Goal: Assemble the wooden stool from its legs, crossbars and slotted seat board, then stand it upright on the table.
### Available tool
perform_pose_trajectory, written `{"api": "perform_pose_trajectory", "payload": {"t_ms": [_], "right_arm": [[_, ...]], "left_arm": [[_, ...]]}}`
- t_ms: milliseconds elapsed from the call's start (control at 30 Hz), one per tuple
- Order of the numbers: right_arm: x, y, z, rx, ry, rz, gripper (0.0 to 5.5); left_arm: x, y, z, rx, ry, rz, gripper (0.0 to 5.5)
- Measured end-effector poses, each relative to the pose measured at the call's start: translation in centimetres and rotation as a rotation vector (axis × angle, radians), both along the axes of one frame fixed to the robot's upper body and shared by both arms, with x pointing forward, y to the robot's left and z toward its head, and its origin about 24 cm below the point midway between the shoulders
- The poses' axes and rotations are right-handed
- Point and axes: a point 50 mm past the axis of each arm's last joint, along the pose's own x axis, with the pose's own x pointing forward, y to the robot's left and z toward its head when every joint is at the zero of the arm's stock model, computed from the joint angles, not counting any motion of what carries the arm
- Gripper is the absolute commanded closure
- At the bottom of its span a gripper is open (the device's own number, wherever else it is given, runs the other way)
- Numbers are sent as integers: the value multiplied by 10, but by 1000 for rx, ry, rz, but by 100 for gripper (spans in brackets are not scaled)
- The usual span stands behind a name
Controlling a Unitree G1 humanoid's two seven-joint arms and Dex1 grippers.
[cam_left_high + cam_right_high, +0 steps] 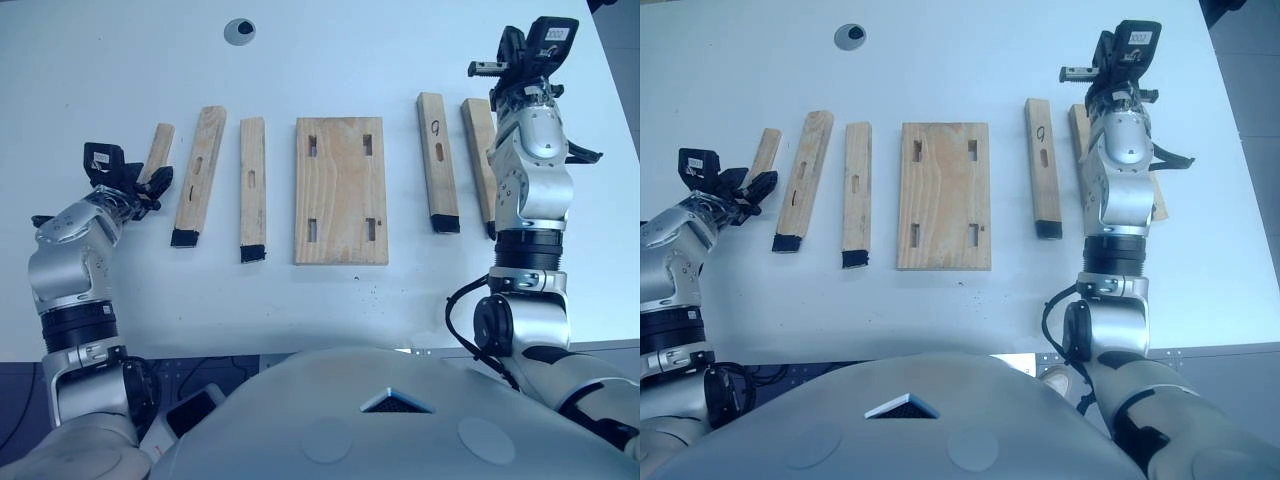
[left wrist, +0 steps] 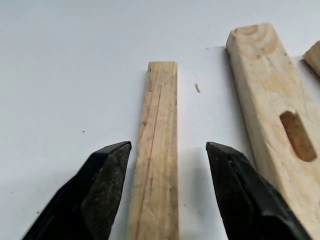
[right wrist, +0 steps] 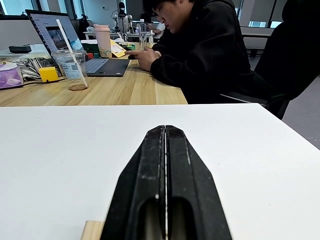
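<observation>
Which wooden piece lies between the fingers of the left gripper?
The thin crossbar at the robot's far left, straddled by the open left gripper. Unlike the legs beside it, it is narrower and has no slot.

Seat board (image 1: 340,190) flat on table (image 1: 330,60) between slotted legs (image 1: 253,185)

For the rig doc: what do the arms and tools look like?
Both arms are rounded silver-grey shells with black joint bands: left arm, right arm. A black cable loops by the right arm's lower joint. Left tool and right tool: black tapered two-finger wedges; a white label tops the right one's housing.
</observation>
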Motion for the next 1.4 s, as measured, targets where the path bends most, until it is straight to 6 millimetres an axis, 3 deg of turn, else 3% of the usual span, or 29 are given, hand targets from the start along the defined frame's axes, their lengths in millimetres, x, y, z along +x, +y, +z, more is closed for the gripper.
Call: {"api": "perform_pose_trajectory", "payload": {"t_ms": [100, 200, 433, 667, 733, 800, 867, 967, 1033, 1100, 1233, 1400], "right_arm": [[0, 0, 0, 0, 1, -1, 550], [0, 0, -1, 0, 2, -3, 550], [0, -3, -2, 3, 7, -18, 550], [6, -2, 5, 35, -19, -7, 550], [9, -2, 8, 142, 1, 28, 511], [11, 7, 6, 360, 76, 120, 481], [13, 31, 10, 636, 155, 307, 447], [12, 52, 46, 873, 153, 589, 397], [6, 60, 70, 972, 129, 757, 369], [-2, 66, 77, 1074, 147, 862, 332], [-10, 76, 79, 1136, 216, 960, 266], [-7, 80, 71, 1112, 286, 914, 264]], "left_arm": [[-2, 4, -5, -5, 27, -15, 276], [-5, 12, -9, -9, 41, -19, 322], [-9, 9, -14, -32, 57, -67, 425], [-4, 5, -13, 6, 13, -70, 425], [-1, 0, -11, 16, -19, -54, 426], [13, -15, 1, -29, -120, -52, 426], [46, -48, 43, -95, -358, -108, 426], [70, -109, 93, -191, -607, -262, 426], [72, -140, 98, -250, -638, -340, 426], [72, -157, 96, -278, -631, -388, 426], [68, -174, 101, -284, -649, -461, 426], [59, -195, 106, -320, -670, -546, 426]]}}
